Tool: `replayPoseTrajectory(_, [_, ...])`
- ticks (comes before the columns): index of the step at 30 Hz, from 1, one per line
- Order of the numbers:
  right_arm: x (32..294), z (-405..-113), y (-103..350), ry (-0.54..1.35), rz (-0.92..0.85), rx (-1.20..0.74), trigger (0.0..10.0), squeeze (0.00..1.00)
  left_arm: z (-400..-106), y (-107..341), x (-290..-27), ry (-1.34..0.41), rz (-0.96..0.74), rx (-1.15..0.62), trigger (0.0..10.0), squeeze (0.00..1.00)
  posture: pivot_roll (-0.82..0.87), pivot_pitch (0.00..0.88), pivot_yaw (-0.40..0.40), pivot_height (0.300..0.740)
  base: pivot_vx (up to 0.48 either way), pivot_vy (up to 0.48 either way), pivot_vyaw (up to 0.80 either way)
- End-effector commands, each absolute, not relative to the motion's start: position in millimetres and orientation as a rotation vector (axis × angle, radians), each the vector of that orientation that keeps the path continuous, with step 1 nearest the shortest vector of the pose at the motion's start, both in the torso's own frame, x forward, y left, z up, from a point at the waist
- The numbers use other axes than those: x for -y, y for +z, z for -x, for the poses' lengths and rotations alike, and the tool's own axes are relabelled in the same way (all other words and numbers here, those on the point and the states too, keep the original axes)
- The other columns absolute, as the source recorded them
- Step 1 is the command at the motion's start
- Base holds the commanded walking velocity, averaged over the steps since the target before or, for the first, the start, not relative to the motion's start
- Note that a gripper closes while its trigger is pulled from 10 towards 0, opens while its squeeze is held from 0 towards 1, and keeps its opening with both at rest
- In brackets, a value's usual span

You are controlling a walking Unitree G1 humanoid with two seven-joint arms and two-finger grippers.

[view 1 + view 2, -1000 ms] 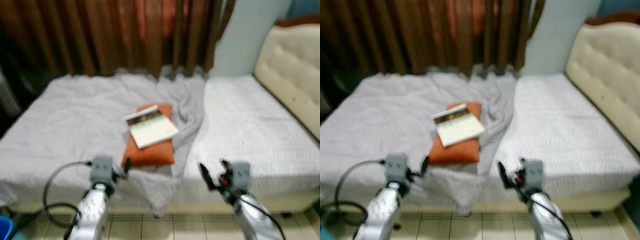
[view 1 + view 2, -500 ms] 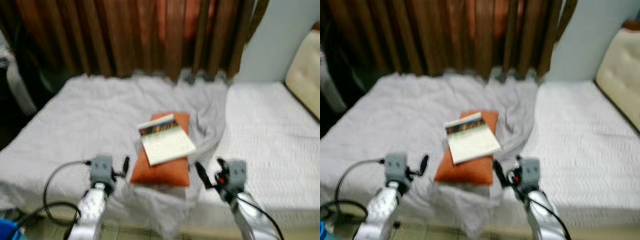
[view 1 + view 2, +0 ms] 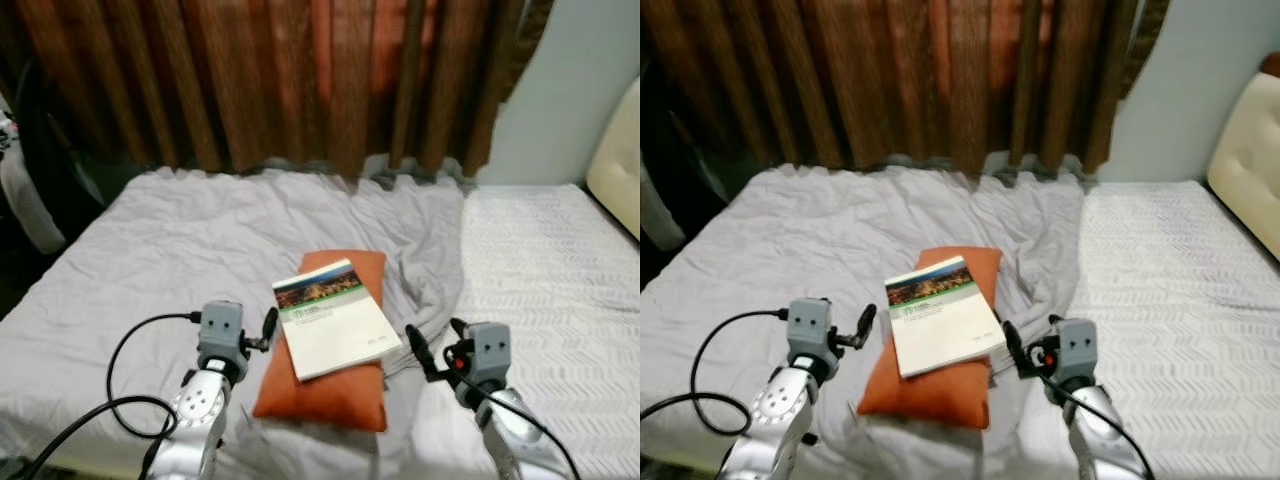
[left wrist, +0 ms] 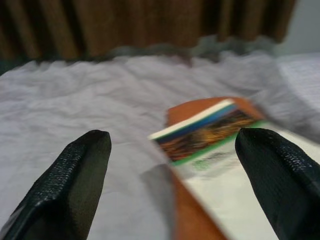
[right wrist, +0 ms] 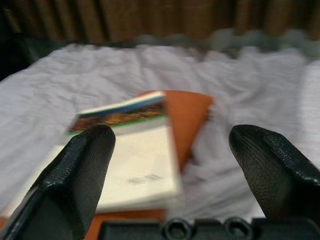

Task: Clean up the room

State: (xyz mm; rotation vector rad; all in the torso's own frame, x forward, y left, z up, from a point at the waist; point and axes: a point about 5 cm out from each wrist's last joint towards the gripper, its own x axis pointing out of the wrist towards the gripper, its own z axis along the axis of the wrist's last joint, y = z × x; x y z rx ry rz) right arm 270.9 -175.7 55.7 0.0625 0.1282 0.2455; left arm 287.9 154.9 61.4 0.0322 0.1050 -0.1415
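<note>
From the head camera, I see the book (image 3: 335, 318) lying flat on the orange pillow (image 3: 325, 386), mid-bed (image 3: 150, 250); my left gripper (image 3: 268, 326) hovers just beside the pillow, my right gripper (image 3: 432, 352) on the pillow's other side. Left wrist: jaws wide open, book corner between them. Right wrist: jaws open too, book ahead. I'd judge the book thin, light, bendy and glossy, so I'd pinch an overhanging edge; the pillow will sag.
</note>
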Motion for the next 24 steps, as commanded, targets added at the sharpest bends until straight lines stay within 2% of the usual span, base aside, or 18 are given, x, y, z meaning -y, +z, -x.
replayPoseTrajectory(1, [181, -270, 56, 0.234, -0.047, -0.129, 10.0, 0.0, -288, 60, -152, -0.154, -0.032, -0.113, 10.0, 0.0, -0.03, 0.008, 0.024, 0.74, 0.472, 0.0, 0.0])
replayPoseTrajectory(4, [180, -270, 56, 0.234, -0.053, -0.131, 10.0, 0.0, -288, 60, -150, -0.157, -0.03, -0.113, 10.0, 0.0, -0.03, 0.009, 0.024, 0.74, 0.472, 0.0, 0.0])
replayPoseTrajectory(7, [179, -284, 61, 0.231, -0.073, -0.134, 10.0, 0.0, -285, 61, -149, -0.172, -0.034, -0.106, 10.0, 0.0, -0.02, 0.032, 0.038, 0.74, 0.401, 0.0, 0.0])
replayPoseTrajectory(13, [171, -312, 73, 0.242, -0.119, -0.122, 10.0, 0.0, -285, 77, -151, -0.227, -0.045, -0.055, 10.0, 0.0, 0.02, 0.085, 0.06, 0.74, 0.0, 0.0, 0.0])
replayPoseTrajectory(14, [165, -326, 79, 0.25, -0.199, -0.126, 10.0, 0.0, -282, 93, -143, -0.349, -0.03, -0.012, 10.0, 0.0, 0.05, 0.121, 0.07, 0.74, 0.0, 0.0, 0.0])
replayPoseTrajectory(16, [160, -333, 81, 0.264, -0.266, -0.147, 10.0, 0.0, -272, 111, -131, -0.514, 0.001, 0.015, 10.0, 0.0, 0.1, 0.186, 0.078, 0.74, 0.0, 0.0, 0.0])
replayPoseTrajectory(17, [160, -333, 81, 0.264, -0.266, -0.147, 10.0, 0.0, -272, 111, -131, -0.514, 0.001, 0.015, 10.0, 0.0, 0.1, 0.186, 0.078, 0.74, 0.0, 0.0, 0.0])
replayPoseTrajectory(18, [159, -337, 80, 0.266, -0.302, -0.166, 10.0, 0.0, -267, 119, -124, -0.603, 0.016, 0.017, 10.0, 0.0, 0.1, 0.197, 0.081, 0.74, 0.0, 0.0, 0.0])
replayPoseTrajectory(19, [159, -343, 78, 0.258, -0.378, -0.206, 10.0, 0.0, -256, 134, -114, -0.757, 0.028, 0.005, 10.0, 0.0, 0.15, 0.251, 0.093, 0.74, 0.0, 0.0, 0.0])
replayPoseTrajectory(22, [159, -346, 74, 0.248, -0.449, -0.235, 10.0, 0.0, -244, 155, -115, -0.841, 0.068, -0.004, 10.0, 0.0, 0.19, 0.318, 0.125, 0.74, 0.0, 0.0, 0.0])
replayPoseTrajectory(24, [160, -347, 73, 0.235, -0.467, -0.242, 10.0, 0.0, -242, 161, -116, -0.85, 0.085, -0.004, 10.0, 0.0, 0.19, 0.33, 0.132, 0.74, 0.0, 0.0, 0.0])
